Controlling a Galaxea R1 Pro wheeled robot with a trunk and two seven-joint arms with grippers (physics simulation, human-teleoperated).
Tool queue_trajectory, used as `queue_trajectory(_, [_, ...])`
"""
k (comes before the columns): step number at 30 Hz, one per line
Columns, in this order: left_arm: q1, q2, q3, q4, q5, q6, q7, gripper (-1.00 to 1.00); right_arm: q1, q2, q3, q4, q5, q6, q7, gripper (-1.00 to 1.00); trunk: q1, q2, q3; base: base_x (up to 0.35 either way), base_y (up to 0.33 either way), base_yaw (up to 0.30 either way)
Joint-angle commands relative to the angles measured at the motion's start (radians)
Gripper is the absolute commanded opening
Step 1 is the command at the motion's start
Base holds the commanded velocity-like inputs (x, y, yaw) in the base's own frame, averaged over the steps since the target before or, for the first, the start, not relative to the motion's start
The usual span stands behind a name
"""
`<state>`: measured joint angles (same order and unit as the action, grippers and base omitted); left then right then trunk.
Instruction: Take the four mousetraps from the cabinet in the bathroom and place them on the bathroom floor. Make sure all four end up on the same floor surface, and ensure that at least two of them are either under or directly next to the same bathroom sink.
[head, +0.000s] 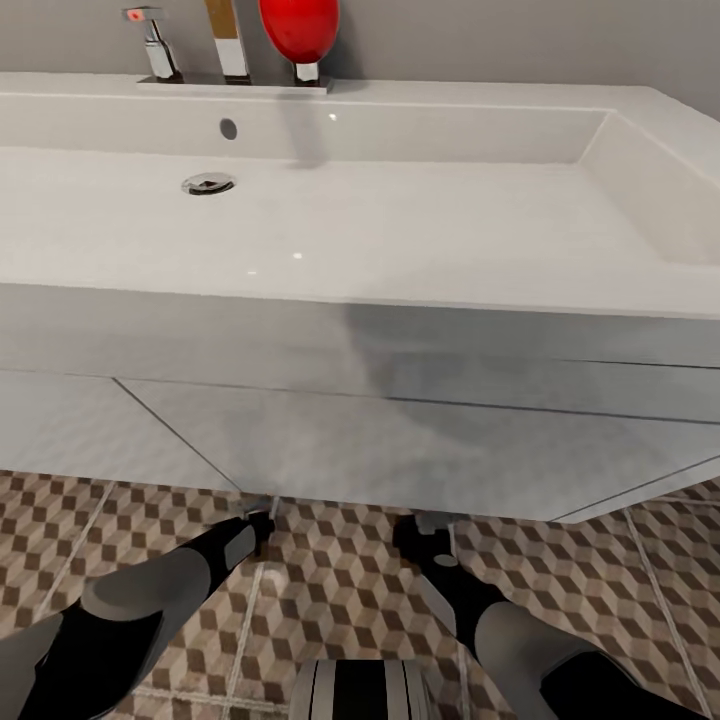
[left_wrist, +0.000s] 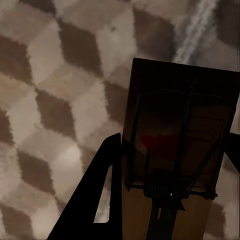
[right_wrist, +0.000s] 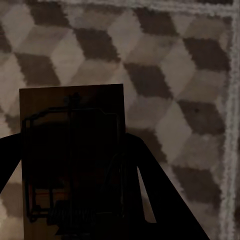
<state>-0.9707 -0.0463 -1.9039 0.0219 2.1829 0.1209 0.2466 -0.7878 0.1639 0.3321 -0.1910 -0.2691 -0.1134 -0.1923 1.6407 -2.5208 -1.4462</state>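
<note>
A wide white bathroom sink (head: 420, 230) is filling the far half of the head view, with its round chrome drain (head: 208, 183) sitting toward the left and a chrome tap (head: 155, 42) standing on the back ledge. A red rounded object (head: 299, 28) on a short stem is standing on that ledge just right of the tap, with a tan and white upright item between them. Below the basin, the white boxy vanity (head: 330, 430) is hanging out over the bathroom floor (head: 340, 590), whose tiles are showing the brown, beige and grey cube pattern. Both dark arms are reaching forward and down, their ends disappearing under the near edge of the vanity. The left gripper (left_wrist: 170, 165) is grasping a mousetrap (left_wrist: 175, 125), its dark fingers closing on either side of the tan board; the wire bar and a red mark are showing on the board's face, and the board is hanging above the patterned tiles. The right gripper (right_wrist: 75, 170) is likewise clamping a second mousetrap (right_wrist: 72, 145), a shadowed wooden rectangle with a dark wire frame, held over the floor near a pale grout line (right_wrist: 231, 125). Whether either trap is touching the tiles cannot be told.
</note>
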Motion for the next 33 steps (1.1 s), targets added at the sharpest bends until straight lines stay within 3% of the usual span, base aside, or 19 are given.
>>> queue_trajectory(1, [0.0, -0.002, -0.013, 0.002, 0.003, 0.006, 0.005, -1.0, -0.001, -0.001, 0.008, 0.001, -0.013, -0.005, -0.002, -1.0, 0.0, 0.0, -0.001, 0.0, 0.0, 0.0])
queue_trajectory(8, [-0.001, -0.041, -0.094, 0.002, 0.003, 0.006, 0.006, -1.0, -0.001, -0.006, 0.004, 0.001, -0.015, -0.005, -0.002, -1.0, 0.0, 0.0, 0.001, 0.0, 0.0, -0.067])
queue_trajectory(12, [-0.001, -0.048, -0.124, 0.002, 0.003, 0.005, 0.004, -1.0, -0.001, -0.006, 0.004, 0.0, -0.015, -0.005, -0.002, -1.0, 0.0, 0.0, 0.004, 0.0, 0.0, -0.23])
queue_trajectory(21, [0.0, -0.048, -0.134, 0.002, 0.003, 0.005, 0.004, -1.0, -0.001, -0.003, 0.007, -0.001, -0.013, -0.003, -0.002, -1.0, 0.0, 0.0, 0.006, 0.0, 0.0, -0.082])
queue_trajectory(33, [-0.001, -0.043, -0.136, 0.003, 0.003, 0.005, 0.005, -1.0, -0.001, -0.001, 0.007, 0.001, -0.012, -0.003, -0.002, -1.0, 0.0, 0.0, -0.01, 0.0, 0.0, 0.06])
